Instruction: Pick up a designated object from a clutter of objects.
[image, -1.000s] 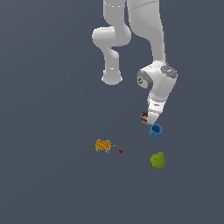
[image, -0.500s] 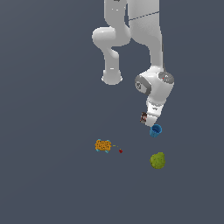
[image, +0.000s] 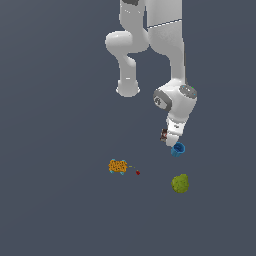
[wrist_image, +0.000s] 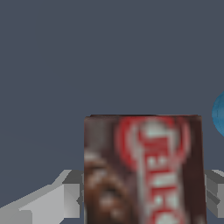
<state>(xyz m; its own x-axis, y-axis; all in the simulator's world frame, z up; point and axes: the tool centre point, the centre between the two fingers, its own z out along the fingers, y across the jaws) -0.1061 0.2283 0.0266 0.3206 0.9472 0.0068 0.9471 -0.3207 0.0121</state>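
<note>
Slippage is the main risk as I judge it: the hand (image: 169, 138) is closed on the small flat dark brown box with a red and white label (wrist_image: 143, 168), its grey fingers (wrist_image: 70, 199) pressing both narrow sides, and the box still rests on the surface just beside the small blue cup (image: 177, 149), which a sideways swing could knock. Beyond the cup lie a yellow-green lumpy fruit (image: 180, 183), a tiny red bit (image: 138, 173) and an orange patterned flat piece with teal edges (image: 118, 166) on a plain dark grey-blue surface (image: 55, 125); no walls or room show.
</note>
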